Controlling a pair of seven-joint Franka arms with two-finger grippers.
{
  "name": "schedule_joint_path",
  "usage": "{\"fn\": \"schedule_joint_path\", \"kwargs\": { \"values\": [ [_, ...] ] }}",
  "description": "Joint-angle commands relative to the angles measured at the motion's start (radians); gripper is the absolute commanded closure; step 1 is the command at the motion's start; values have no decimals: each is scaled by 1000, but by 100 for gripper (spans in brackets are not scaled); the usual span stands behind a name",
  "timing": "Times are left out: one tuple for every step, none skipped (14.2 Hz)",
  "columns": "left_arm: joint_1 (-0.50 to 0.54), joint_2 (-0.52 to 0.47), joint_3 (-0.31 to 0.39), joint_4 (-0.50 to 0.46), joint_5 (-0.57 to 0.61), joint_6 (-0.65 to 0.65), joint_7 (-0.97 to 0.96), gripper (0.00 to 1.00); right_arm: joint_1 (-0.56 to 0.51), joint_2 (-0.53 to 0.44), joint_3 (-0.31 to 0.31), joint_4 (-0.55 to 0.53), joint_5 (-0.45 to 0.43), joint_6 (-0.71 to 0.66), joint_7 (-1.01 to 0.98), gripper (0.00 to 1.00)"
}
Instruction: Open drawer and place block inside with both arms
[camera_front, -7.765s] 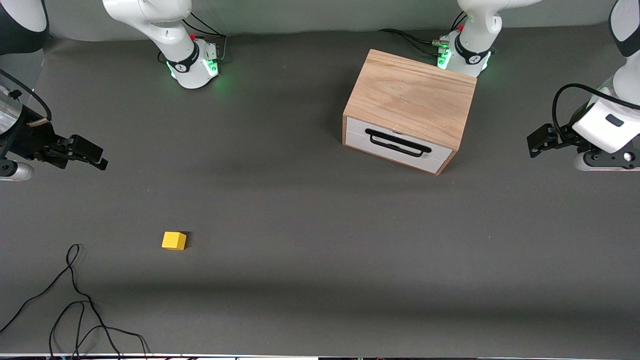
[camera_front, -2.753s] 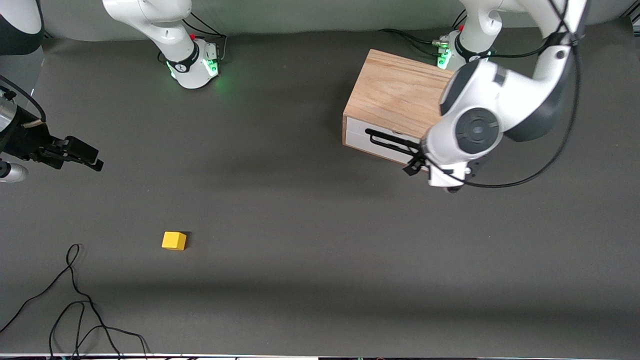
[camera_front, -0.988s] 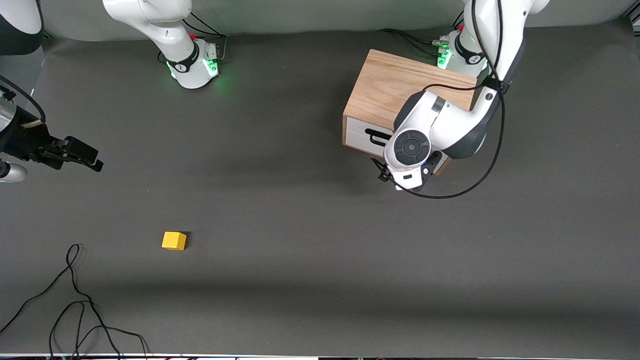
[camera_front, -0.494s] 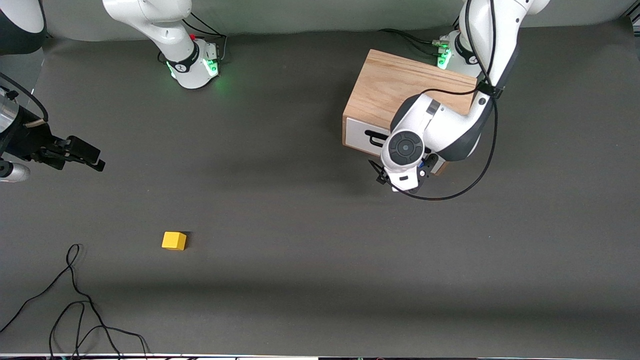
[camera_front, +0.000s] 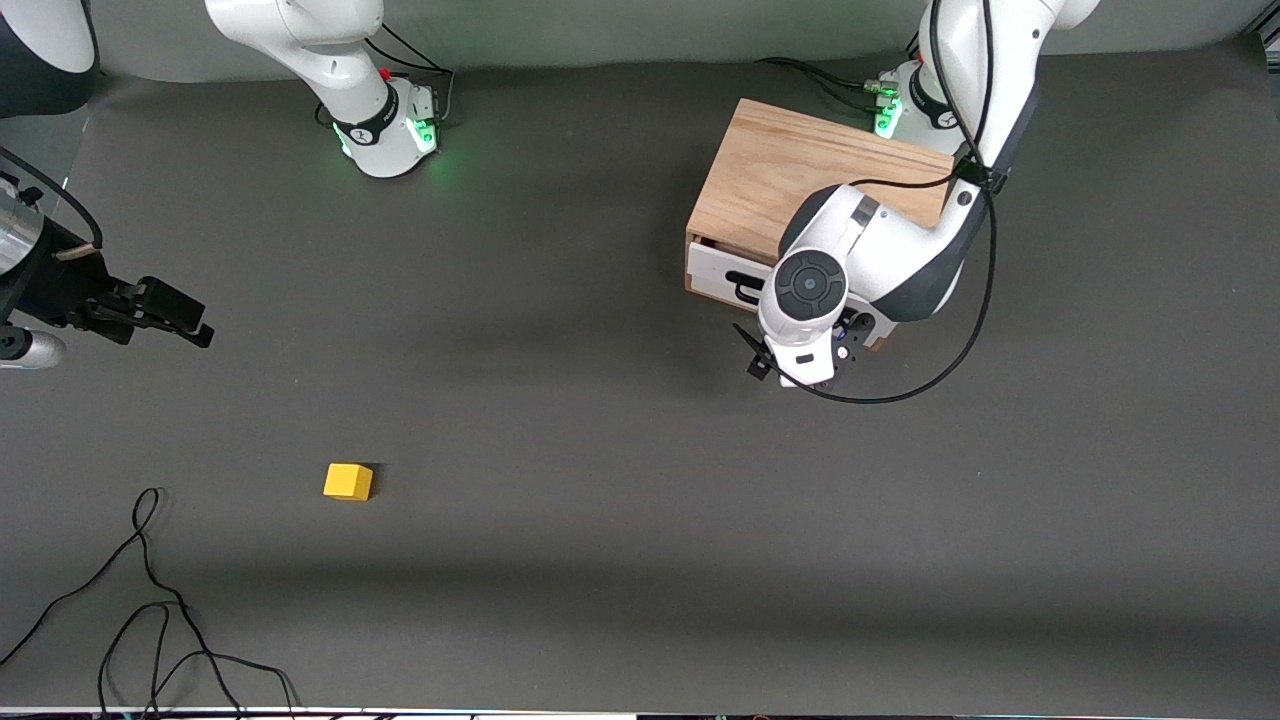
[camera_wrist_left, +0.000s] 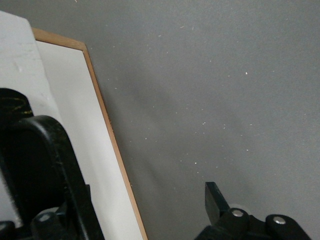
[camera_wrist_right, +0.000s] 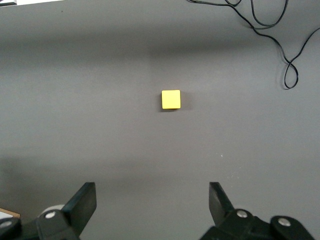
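Two arms split the job: the left pincer (camera_front: 790, 352) hooks the white-fronted wooden drawer's (camera_front: 722, 270) black bar handle (camera_front: 742, 288), grip unclear, while the right pincer (camera_front: 165, 310), spread empty, waits well apart from the small yellow cube (camera_front: 348, 481) on the dark worktop (camera_front: 600, 500).

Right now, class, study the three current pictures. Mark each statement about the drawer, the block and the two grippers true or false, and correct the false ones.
1. The block lies on the table, apart from both grippers. True.
2. The drawer is fully shut. False: it stands slightly open.
3. The right gripper holds the block. False: it is open and empty.
4. The left gripper is at the drawer's handle. True.
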Motion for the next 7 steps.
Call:
{"fn": "schedule_joint_path", "kwargs": {
  "values": [
    [49,-7,22,64,56,57,102,0,7,-3,-5,0,13,11,-18,0],
    [52,-4,22,81,56,60,102,0,7,-1,-5,-1,15,14,-18,0],
    [52,-4,22,95,56,73,102,0,6,0,-5,-1,13,15,-18,0],
    [53,-4,22,107,56,86,102,0,6,6,-5,0,13,18,-18,0],
    [55,1,22,124,56,93,103,0,6,17,-5,3,13,32,-17,0],
    [53,7,22,149,56,93,103,0,6,29,-5,3,13,46,-15,0],
    [56,22,22,181,55,93,102,0,6,51,-5,6,13,58,-12,0]
  ]
}}
